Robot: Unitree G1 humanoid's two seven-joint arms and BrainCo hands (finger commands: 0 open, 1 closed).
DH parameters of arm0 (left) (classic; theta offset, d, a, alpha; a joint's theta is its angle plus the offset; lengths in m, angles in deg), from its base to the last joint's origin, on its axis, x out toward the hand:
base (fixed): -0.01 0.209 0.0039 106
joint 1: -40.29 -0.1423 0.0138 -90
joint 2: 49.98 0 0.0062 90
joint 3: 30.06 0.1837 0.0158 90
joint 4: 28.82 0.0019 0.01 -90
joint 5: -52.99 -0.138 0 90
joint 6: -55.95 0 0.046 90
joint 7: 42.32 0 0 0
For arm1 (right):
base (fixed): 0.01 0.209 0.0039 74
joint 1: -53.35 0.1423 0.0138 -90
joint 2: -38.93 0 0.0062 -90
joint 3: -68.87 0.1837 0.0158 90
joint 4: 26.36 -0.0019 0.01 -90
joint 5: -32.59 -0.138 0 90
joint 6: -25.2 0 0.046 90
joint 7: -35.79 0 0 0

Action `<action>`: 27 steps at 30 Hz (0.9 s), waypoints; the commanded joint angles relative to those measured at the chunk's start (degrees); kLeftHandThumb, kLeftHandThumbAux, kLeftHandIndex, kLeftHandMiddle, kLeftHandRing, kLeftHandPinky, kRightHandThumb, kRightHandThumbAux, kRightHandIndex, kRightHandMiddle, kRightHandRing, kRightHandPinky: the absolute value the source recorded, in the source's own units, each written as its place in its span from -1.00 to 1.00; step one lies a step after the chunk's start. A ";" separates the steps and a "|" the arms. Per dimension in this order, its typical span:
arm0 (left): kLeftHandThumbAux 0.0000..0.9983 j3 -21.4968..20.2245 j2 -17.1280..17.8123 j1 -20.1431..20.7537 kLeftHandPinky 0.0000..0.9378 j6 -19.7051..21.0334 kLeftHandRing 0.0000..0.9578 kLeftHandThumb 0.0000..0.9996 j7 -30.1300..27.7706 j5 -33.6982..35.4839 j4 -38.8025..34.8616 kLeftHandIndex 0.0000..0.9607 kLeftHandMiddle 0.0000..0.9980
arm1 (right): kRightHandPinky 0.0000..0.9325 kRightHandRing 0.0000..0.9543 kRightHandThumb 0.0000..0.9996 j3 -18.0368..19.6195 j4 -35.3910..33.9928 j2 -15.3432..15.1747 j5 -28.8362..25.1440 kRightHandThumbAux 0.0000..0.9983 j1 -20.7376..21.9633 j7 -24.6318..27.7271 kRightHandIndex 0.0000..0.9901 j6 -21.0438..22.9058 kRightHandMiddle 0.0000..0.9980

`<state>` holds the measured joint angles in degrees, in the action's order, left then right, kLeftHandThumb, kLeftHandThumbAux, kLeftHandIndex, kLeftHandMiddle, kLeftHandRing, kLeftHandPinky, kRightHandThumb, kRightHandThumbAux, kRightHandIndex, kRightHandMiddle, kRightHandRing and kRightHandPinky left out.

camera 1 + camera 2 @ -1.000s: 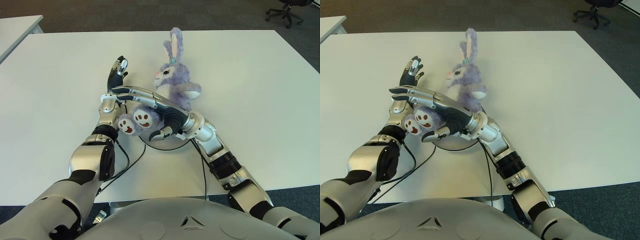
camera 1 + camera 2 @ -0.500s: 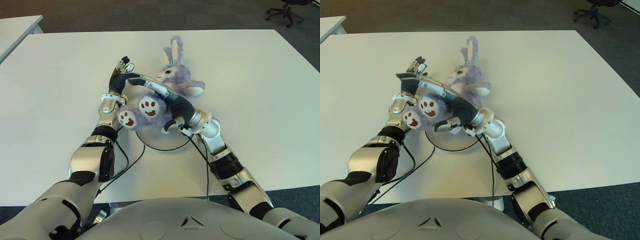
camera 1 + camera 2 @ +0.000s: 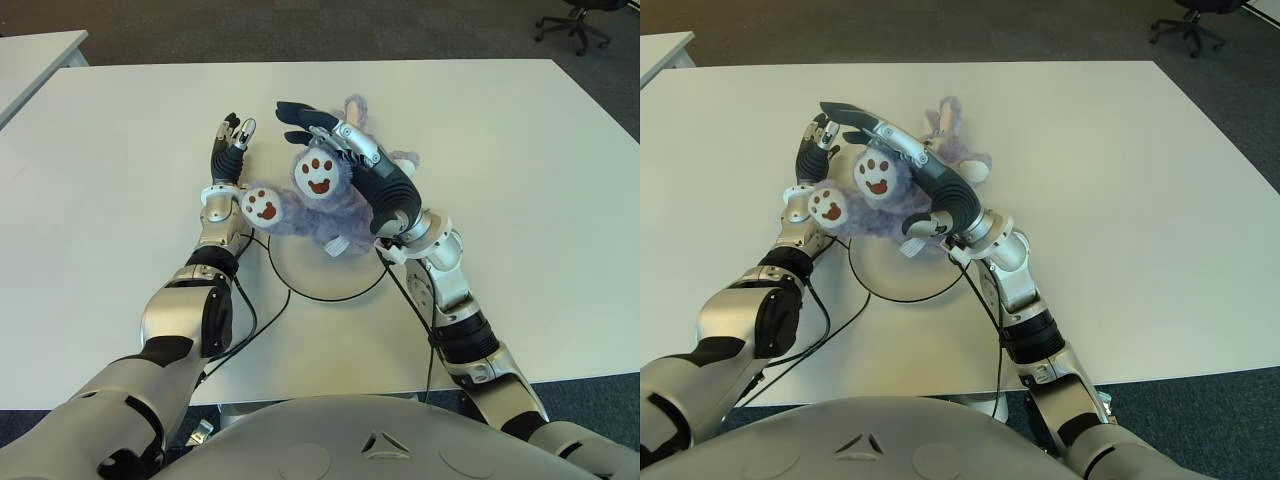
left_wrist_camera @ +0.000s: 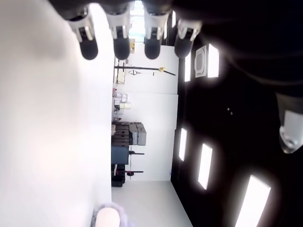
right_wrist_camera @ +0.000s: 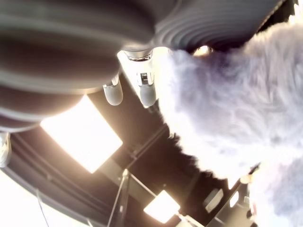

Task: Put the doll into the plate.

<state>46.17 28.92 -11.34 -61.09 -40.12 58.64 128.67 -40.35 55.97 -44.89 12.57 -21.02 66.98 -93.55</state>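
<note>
Doll (image 3: 318, 200) was tipped on its back w/ both paw soles up, lying across the far rim of the plate (image 3: 310, 285), head toward the table's (image 3: 520, 150) far edge, so only partly over the dish. Right hand (image 3: 345, 160) arched over it, fingers stretched long, palm pressed on the plush rather than pinching. Left hand (image 3: 228, 150) was beside the nearer foot, on the doll's left, fingers straight & spread, holding nothing. To do this well, probably drag the body toward the near edge til it's centred in the ring, then lift off straight.

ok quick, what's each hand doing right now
Left hand: open, fingers straight, holding nothing, beside the doll.
Right hand: open, fingers extended across the doll.
</note>
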 commanded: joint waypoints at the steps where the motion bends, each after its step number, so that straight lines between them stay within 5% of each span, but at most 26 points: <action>1: -0.15 0.23 -2.00 -5.56 -0.92 3.86 -0.89 -1.00 0.76 -0.34 3.92 -1.00 -0.90 | -1.00 -1.00 -0.54 2.01 -2.25 -0.43 -3.44 -0.39 -0.70 1.53 -1.00 4.26 -1.00; 12: -0.09 1.43 -2.02 -5.27 -0.81 3.87 -0.80 -1.00 2.20 -1.42 4.41 -0.96 -0.80 | -1.00 -1.00 -0.46 5.91 -6.15 1.39 -9.19 -0.22 -1.38 0.38 -0.95 13.42 -0.97; 21: -0.10 1.69 -2.01 -5.57 -0.69 2.81 -0.78 -1.00 2.24 -1.90 4.64 -0.97 -0.80 | -0.98 -0.98 -0.47 7.76 -3.63 6.59 -7.59 -0.07 -2.20 -2.24 -0.89 12.26 -0.91; 27: -0.17 1.39 -2.22 -5.98 -0.85 1.56 -0.81 -1.00 1.41 -1.70 4.55 -1.00 -0.83 | -1.00 -0.99 -0.50 8.75 -2.54 8.40 -5.06 -0.07 -1.42 -2.26 -0.91 9.90 -0.92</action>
<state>47.49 28.77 -11.28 -61.97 -38.40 57.07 129.01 -32.35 52.50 -37.18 5.96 -22.80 64.71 -82.18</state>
